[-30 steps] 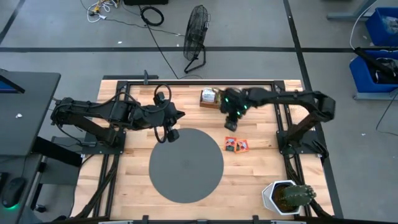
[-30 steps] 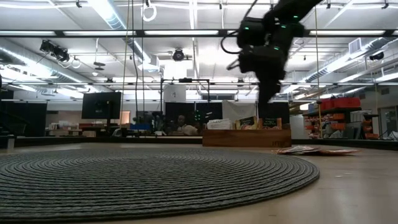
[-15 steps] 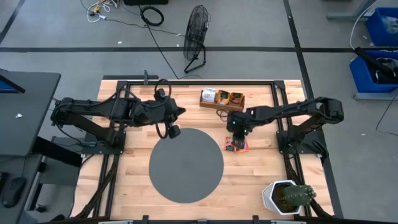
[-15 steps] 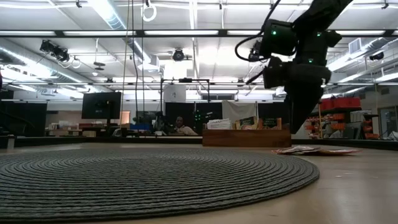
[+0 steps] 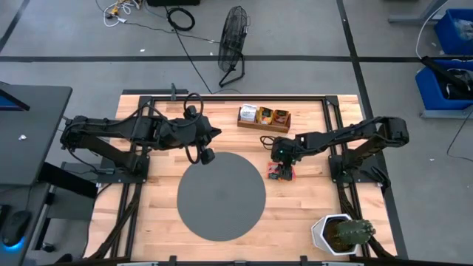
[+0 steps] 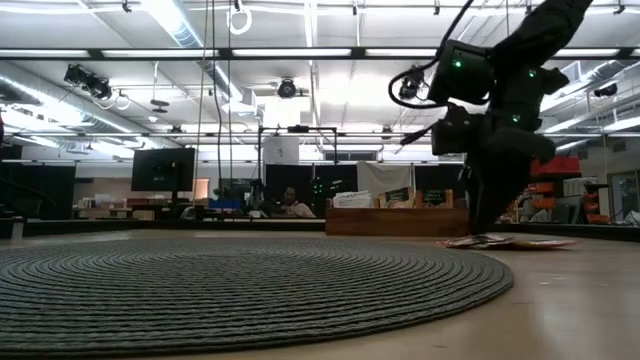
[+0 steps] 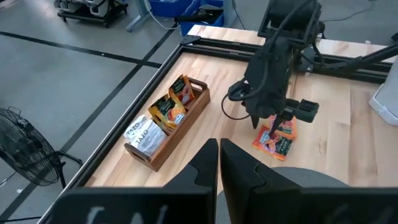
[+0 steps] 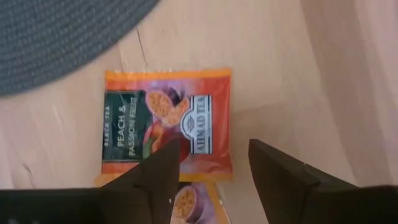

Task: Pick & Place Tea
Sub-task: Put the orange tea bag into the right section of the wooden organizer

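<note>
- The right gripper [image 5: 279,157] hangs directly above the tea packets [image 5: 281,173], fingers apart, empty.
- The orange packet [image 8: 166,124] lies flat on the desk [image 5: 310,199]; its short edge sits between the fingers.
- The packets rest at 3 o'clock of the grey mat [image 5: 221,196], just beside its rim.
- The left gripper [image 5: 209,135] waits at the mat's 11 o'clock, fingers together.
- A wooden tray [image 5: 264,118] stands at 12 o'clock of the packets.
</note>
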Controlling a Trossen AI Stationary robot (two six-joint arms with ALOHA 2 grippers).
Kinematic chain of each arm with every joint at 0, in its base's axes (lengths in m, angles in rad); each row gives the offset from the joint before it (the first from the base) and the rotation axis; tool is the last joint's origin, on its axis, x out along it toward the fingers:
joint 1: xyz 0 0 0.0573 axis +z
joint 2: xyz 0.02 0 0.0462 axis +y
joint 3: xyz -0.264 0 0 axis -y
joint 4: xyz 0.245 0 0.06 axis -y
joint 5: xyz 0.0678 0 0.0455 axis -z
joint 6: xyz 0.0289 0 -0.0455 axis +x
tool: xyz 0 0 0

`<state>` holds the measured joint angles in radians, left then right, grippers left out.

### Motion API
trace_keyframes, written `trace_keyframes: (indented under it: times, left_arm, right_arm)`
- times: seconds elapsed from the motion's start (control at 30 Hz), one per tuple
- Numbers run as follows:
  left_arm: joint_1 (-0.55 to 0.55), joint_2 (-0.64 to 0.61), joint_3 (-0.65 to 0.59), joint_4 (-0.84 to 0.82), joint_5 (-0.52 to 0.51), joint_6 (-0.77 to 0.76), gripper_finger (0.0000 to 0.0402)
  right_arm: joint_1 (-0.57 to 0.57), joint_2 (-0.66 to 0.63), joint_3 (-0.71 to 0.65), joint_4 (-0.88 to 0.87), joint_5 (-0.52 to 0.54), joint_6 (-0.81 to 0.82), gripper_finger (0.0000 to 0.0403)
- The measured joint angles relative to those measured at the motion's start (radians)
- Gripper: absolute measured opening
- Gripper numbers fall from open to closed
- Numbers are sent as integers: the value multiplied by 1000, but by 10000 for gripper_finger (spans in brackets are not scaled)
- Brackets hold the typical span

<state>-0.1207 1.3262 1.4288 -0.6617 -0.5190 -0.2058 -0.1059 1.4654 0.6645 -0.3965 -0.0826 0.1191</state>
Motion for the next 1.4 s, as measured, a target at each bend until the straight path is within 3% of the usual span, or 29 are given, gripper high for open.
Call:
trace_keyframes:
  times: [0.4,0.5,0.73,1.13,1.4]
  left_arm:
    - [0,0,0,0,0,-19,18]
    - [0,0,0,0,0,-19,18]
    - [0,0,0,0,0,-42,18]
    - [0,0,0,0,-1,-71,18]
    - [0,0,0,0,-178,-231,19]
  right_arm:
    - [0,-3,-102,136,40,38,168]
    - [0,-3,-107,139,40,38,136]
    - [0,-1,-91,122,38,60,17]
    - [-2,4,160,-24,118,12,7]
    - [0,3,386,75,380,112,5]
